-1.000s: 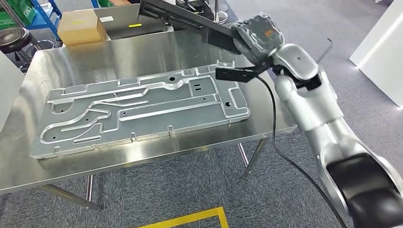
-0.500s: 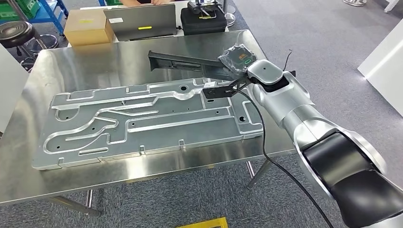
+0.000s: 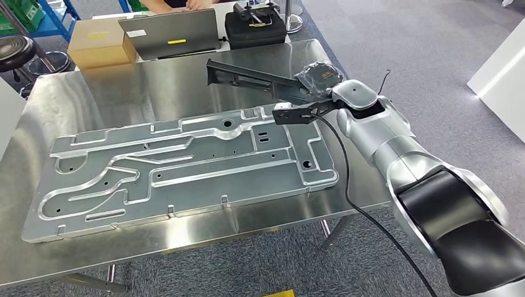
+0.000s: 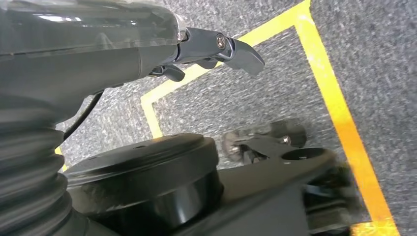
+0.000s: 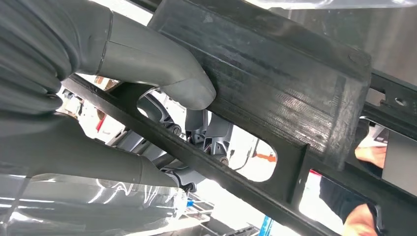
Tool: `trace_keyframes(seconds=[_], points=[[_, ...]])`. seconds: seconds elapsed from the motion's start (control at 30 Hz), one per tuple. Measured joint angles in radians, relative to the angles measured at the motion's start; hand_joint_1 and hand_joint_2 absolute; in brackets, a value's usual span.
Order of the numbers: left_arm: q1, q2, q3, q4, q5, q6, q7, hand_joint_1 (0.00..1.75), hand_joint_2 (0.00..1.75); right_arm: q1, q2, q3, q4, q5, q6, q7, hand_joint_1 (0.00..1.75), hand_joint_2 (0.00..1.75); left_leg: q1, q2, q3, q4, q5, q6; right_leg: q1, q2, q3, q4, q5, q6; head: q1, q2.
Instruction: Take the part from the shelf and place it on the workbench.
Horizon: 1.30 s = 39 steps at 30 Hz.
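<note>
One of my hands, the right hand (image 3: 317, 78), grips the long black part (image 3: 247, 77) at its near end; in the right wrist view my grey thumb (image 5: 162, 73) presses on the part's (image 5: 275, 88) flat black face while darker fingers (image 5: 206, 132) curl behind its open frame. I hold the part just above the far side of the stainless-steel workbench (image 3: 148, 80), roughly level and reaching leftward from my hand, beyond the far edge of the large stamped metal plate (image 3: 179, 164) that lies flat on the benchtop. A black cable (image 3: 347, 179) trails from my wrist down past the bench's near right corner. My left hand (image 4: 216, 46) hangs over grey carpet (image 4: 275, 88) marked with yellow tape (image 4: 339, 113); its fingers carry nothing, though I cannot tell how far apart they are. Behind the workbench sit a cardboard box (image 3: 99, 40), a grey laptop (image 3: 170, 34) and a black case (image 3: 254, 28), with a black stool (image 3: 15, 49) at the far left.
</note>
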Motion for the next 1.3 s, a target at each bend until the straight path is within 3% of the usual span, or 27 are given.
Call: trace_keyframes(seconds=[0.07,0.2,0.27,0.37,0.4,0.43,0.47,0.5,0.57,0.67,0.73,0.8,0.87,0.9,1.0,1.03,1.1,1.17,1.23,1.27,1.3], points=[[-0.001,0.0,0.0,0.0,0.0,0.0,0.0,0.0,1.75,-0.006,0.001,-0.002,0.001,-0.001,0.0,0.0,1.75,1.75,-0.002,0.0,0.05,-0.115,0.049,0.008,0.003,0.001,0.006,0.006,-0.009,0.008,0.0,0.0],[-0.001,0.001,0.0,0.0,0.0,0.0,0.001,0.0,1.75,-0.012,0.001,-0.005,0.004,-0.003,0.0,0.0,0.0,0.0,-0.003,-0.002,0.068,-0.152,0.048,0.028,0.004,0.001,0.005,0.008,-0.014,0.028,0.0,0.0],[-0.002,0.001,-0.001,0.0,-0.004,0.004,-0.001,0.0,1.75,-0.016,0.002,-0.007,0.004,-0.007,-0.001,0.0,0.0,0.0,0.001,-0.001,0.072,-0.159,0.052,0.039,0.002,0.0,-0.017,0.058,-0.046,0.039,0.0,0.0],[-0.003,0.001,-0.004,0.0,-0.004,0.018,-0.016,0.0,0.44,-0.016,0.0,-0.012,0.008,-0.015,-0.001,0.0,0.0,0.0,0.0,0.0,0.073,-0.159,0.051,0.048,-0.001,-0.001,-0.107,0.244,-0.128,0.048,0.0,0.0],[-0.002,0.001,-0.004,0.0,0.001,0.02,-0.021,0.0,0.0,-0.015,-0.002,-0.015,0.009,-0.018,-0.001,0.0,0.0,0.0,0.0,-0.001,0.074,-0.158,0.05,0.049,-0.002,-0.001,-0.129,0.282,-0.134,0.049,0.0,0.0],[-0.001,0.001,-0.003,0.0,0.006,0.018,-0.022,0.0,0.0,-0.013,-0.003,-0.017,0.011,-0.021,-0.001,-0.001,0.0,0.0,0.0,-0.001,0.074,-0.156,0.048,0.049,-0.003,-0.001,-0.132,0.282,-0.12,0.048,0.0,0.0],[-0.001,0.001,-0.002,0.0,0.009,0.015,-0.021,0.0,0.0,-0.013,-0.004,-0.021,0.012,-0.025,-0.002,-0.002,0.0,0.0,-0.001,-0.002,0.075,-0.154,0.046,0.048,-0.003,-0.001,-0.116,0.243,-0.089,0.046,0.0,0.0],[-0.001,0.001,-0.002,0.0,0.009,0.01,-0.019,0.0,0.0,-0.013,-0.005,-0.025,0.012,-0.029,-0.002,-0.002,0.0,0.0,-0.001,-0.003,0.076,-0.152,0.044,0.047,-0.003,-0.001,-0.085,0.174,-0.049,0.042,0.0,0.0],[-0.003,0.0,-0.002,0.0,0.008,0.006,-0.008,0.0,0.0,-0.016,-0.007,-0.032,0.012,-0.038,-0.003,-0.002,0.0,0.0,-0.004,-0.003,0.075,-0.148,0.041,0.041,0.001,-0.002,-0.028,0.052,0.0,0.033,0.0,0.0],[-0.005,-0.002,-0.002,0.0,0.005,0.009,0.011,0.0,0.0,-0.016,-0.01,-0.041,0.012,-0.05,-0.004,-0.002,0.0,0.0,-0.006,-0.003,0.069,-0.146,0.045,0.028,0.008,0.0,-0.016,0.01,0.009,0.024,0.0,0.0],[-0.006,-0.002,-0.001,0.0,0.009,0.009,0.016,0.0,0.0,-0.018,-0.01,-0.047,0.012,-0.055,-0.004,-0.002,0.0,0.0,-0.007,-0.002,0.065,-0.136,0.03,0.018,0.001,-0.003,-0.015,0.002,0.015,0.014,0.0,0.0],[-0.007,-0.002,0.001,0.0,0.016,0.01,0.017,0.0,0.0,-0.022,-0.009,-0.051,0.012,-0.056,-0.002,-0.001,0.0,0.0,-0.005,-0.001,0.038,-0.061,-0.027,0.007,-0.004,-0.005,-0.015,-0.006,0.024,0.004,0.0,0.0],[-0.007,-0.002,0.005,0.0,0.021,0.009,0.017,0.0,0.0,-0.024,-0.007,-0.051,0.013,-0.057,-0.001,0.002,0.0,0.0,-0.001,-0.001,-0.007,0.067,-0.098,-0.001,-0.003,-0.006,-0.022,-0.006,0.03,0.001,0.0,0.0],[-0.007,-0.002,0.007,0.0,0.022,0.009,0.017,0.0,0.0,-0.024,-0.007,-0.052,0.013,-0.057,-0.001,0.004,0.0,0.0,0.0,-0.001,-0.023,0.114,-0.12,-0.004,-0.003,-0.006,-0.025,-0.006,0.033,0.0,0.0,0.0],[-0.007,-0.002,0.008,0.0,0.023,0.008,0.017,0.0,0.0,-0.024,-0.006,-0.052,0.014,-0.057,-0.001,0.007,0.0,0.0,0.001,-0.001,-0.035,0.15,-0.133,-0.006,-0.003,-0.006,-0.029,-0.006,0.036,0.001,0.0,0.0],[-0.007,-0.002,0.009,0.0,0.024,0.006,0.015,0.0,0.0,-0.024,-0.005,-0.052,0.014,-0.057,-0.001,0.008,0.0,0.0,0.003,0.0,-0.024,0.136,-0.124,-0.006,-0.004,-0.006,-0.032,-0.005,0.039,0.002,0.0,0.0],[-0.009,-0.001,0.01,0.0,0.029,0.002,0.008,0.0,0.0,-0.029,-0.004,-0.054,0.015,-0.057,-0.002,0.013,0.0,0.0,0.006,-0.001,0.063,-0.005,-0.07,-0.004,-0.004,-0.006,-0.046,0.002,0.051,0.014,0.0,0.0],[-0.011,-0.001,0.011,0.0,0.031,-0.003,0.002,0.0,0.0,-0.041,-0.004,-0.058,0.015,-0.057,-0.002,0.02,0.0,0.0,0.004,-0.004,0.136,-0.137,-0.022,0.008,-0.004,-0.005,-0.059,0.006,0.068,0.033,0.0,0.0],[-0.01,-0.001,0.012,0.0,0.031,-0.006,0.002,0.0,0.0,-0.05,-0.005,-0.061,0.015,-0.057,-0.003,0.026,0.0,0.0,0.001,-0.004,0.13,-0.142,-0.01,0.025,-0.006,-0.004,-0.062,0.001,0.082,0.048,0.0,0.0],[-0.01,-0.001,0.012,0.0,0.031,-0.007,0.001,0.0,0.0,-0.052,-0.007,-0.063,0.016,-0.057,-0.004,0.028,0.0,0.0,0.001,-0.002,0.126,-0.144,0.0,0.033,-0.009,-0.004,-0.066,0.005,0.075,0.053,0.0,0.0],[-0.011,-0.001,0.012,0.0,0.031,-0.009,0.001,0.0,0.0,-0.053,-0.01,-0.065,0.017,-0.057,-0.005,0.03,0.0,0.0,0.003,-0.001,0.118,-0.147,0.012,0.041,-0.01,-0.004,-0.075,0.025,0.05,0.058,0.0,0.0]])
